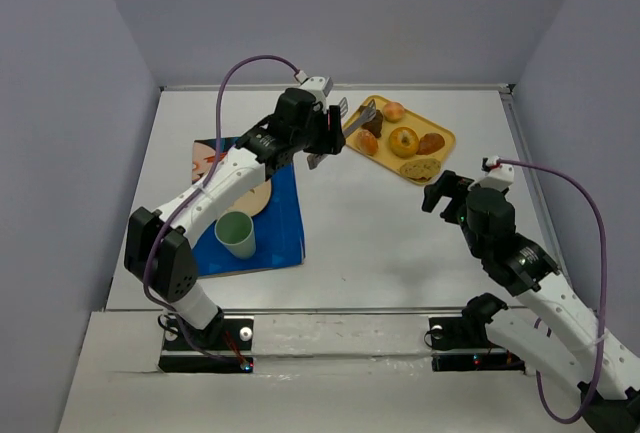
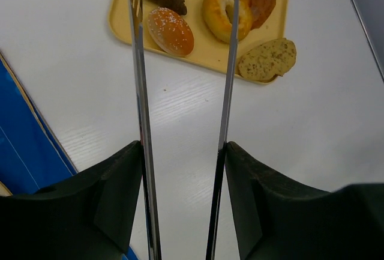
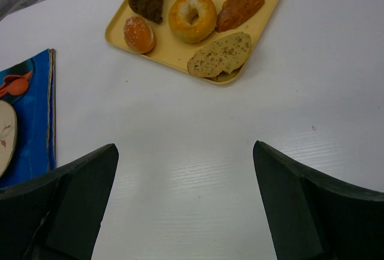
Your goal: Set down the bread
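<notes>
— What's on the left?
— My left tool (image 2: 183, 146) clamps thin, shiny metal tongs (image 2: 139, 92), their flat blades apart, above the white desk (image 3: 198, 128).
— And the bread?
— The bread (image 2: 171, 30), a golden-orange oval flecked with white, lies in the near-left corner of the yellow tray (image 3: 180, 53), just beside the ring bun (image 3: 204, 26). From overhead its long axis runs diagonally, far-left to near-right.
— Right side?
— My right tool (image 3: 185, 147) gapes wide.
</notes>
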Controlling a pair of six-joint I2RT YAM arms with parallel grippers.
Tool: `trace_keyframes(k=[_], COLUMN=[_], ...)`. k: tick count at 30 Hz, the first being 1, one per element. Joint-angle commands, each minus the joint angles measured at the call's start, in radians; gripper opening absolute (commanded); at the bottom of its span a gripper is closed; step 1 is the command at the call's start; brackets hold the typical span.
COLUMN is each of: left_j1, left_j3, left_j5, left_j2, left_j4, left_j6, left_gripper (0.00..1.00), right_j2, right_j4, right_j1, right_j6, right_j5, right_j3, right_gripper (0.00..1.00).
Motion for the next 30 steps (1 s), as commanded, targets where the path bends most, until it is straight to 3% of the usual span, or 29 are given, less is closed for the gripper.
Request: trace_keyframes(k=[1, 13, 19, 30], left_j1=[-0.013, -0.054, -0.074, -0.09], left_j3=[0.015, 0.155, 0.205, 0.257], left_j5=[-0.036, -0.054, -0.169, -0.093], left_j2=[-0.01, 0.177, 0.272, 0.373], left_j4=[0.047, -0.015, -0.062, -0.076], left_j6=[-0.021, -0.034, -0.041, -0.038], left_gripper=[0.67, 0.65, 0.65, 0.65], right_j2=[-0.025, -0.032, -0.034, -0.029], right_j4=[0.045, 0.045, 0.045, 0.045], right_j1=[0.004, 0.004, 0.004, 0.004], right_j6=[0.004, 0.009, 0.015, 0.021], right_j5=[0.005, 0.029, 0.047, 0.078], right_j3=[-0.002, -0.013, -0.019, -0.028], right_gripper=[1.0, 1.0, 1.0, 1.0])
